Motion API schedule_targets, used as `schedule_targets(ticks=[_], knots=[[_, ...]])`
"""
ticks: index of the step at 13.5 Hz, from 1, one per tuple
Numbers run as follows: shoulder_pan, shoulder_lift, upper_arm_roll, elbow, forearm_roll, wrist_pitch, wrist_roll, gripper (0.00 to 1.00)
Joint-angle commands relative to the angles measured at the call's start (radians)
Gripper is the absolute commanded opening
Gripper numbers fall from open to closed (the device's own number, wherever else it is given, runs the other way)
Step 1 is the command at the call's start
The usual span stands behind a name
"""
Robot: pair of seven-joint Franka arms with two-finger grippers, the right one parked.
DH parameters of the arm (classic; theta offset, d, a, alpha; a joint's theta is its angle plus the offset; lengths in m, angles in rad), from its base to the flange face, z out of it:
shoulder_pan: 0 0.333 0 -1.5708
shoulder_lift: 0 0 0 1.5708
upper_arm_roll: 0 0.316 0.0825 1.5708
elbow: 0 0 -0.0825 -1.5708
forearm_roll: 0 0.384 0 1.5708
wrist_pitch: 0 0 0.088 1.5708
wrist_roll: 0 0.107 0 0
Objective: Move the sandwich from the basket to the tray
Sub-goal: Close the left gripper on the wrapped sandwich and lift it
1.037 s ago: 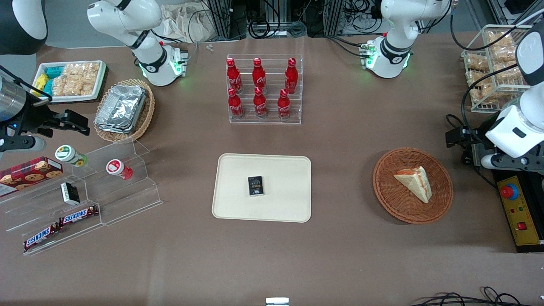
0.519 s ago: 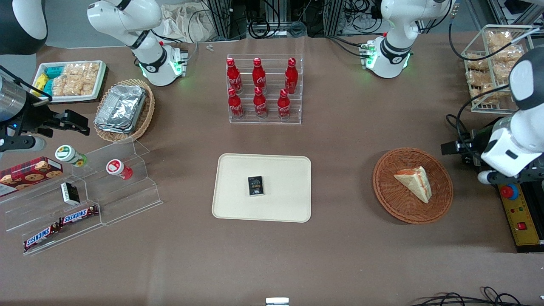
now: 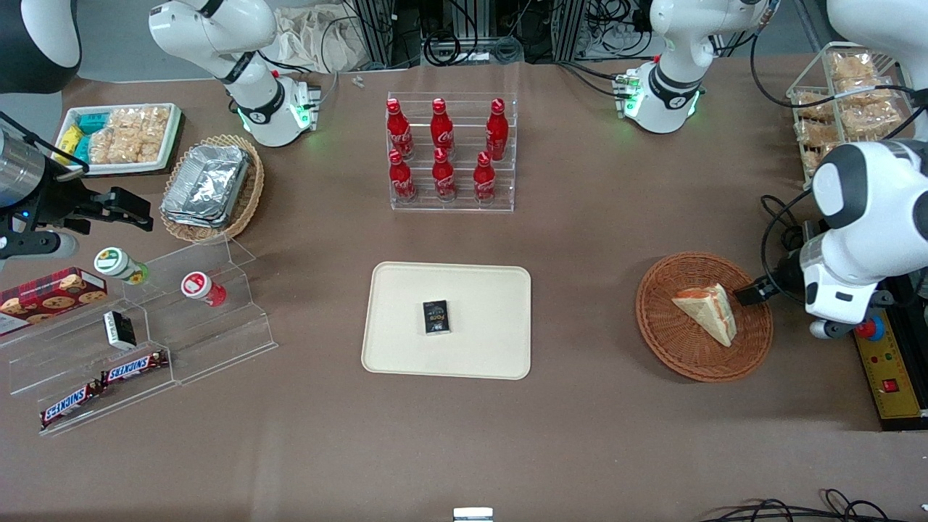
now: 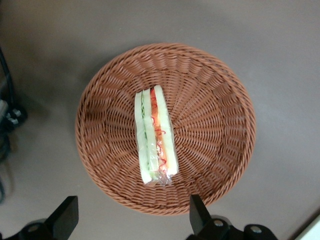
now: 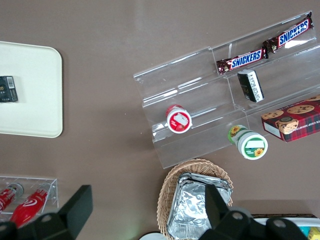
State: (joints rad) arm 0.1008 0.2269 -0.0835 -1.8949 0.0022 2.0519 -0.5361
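Both jaws, spread wide, hover above basket (image 4: 220, 125) holding sandwich (image 4: 156, 135).

Reddish-brown woven wicker basket (image 4: 210, 100), pale white sandwich wedge (image 4: 156, 135) striped green and red-orange at its edge; black-fingered gripper (image 4: 130, 222) spread wide above it; cream-beige tray (image 3: 406, 304) carrying a small black box (image 3: 436, 317); brown table (image 3: 580, 435).

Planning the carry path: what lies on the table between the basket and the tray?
Nothing: front view shows bare table between basket and tray. Open gripper hangs above the basket.
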Motion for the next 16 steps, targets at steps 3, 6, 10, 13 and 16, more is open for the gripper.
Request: schedule_targets(ticks=[3,6,10,13,16], knots=[[-0.021,0.106,-0.009,-0.012,0.005,0.140,-0.224,1.00],[-0.023,0.149,-0.009,-0.016,0.005,0.186,-0.242,1.00],[-0.026,0.187,-0.009,-0.019,0.007,0.218,-0.252,1.00],[-0.024,0.187,-0.007,-0.058,0.012,0.221,-0.246,1.00],[-0.026,0.210,-0.009,-0.061,0.035,0.237,-0.249,1.00]])
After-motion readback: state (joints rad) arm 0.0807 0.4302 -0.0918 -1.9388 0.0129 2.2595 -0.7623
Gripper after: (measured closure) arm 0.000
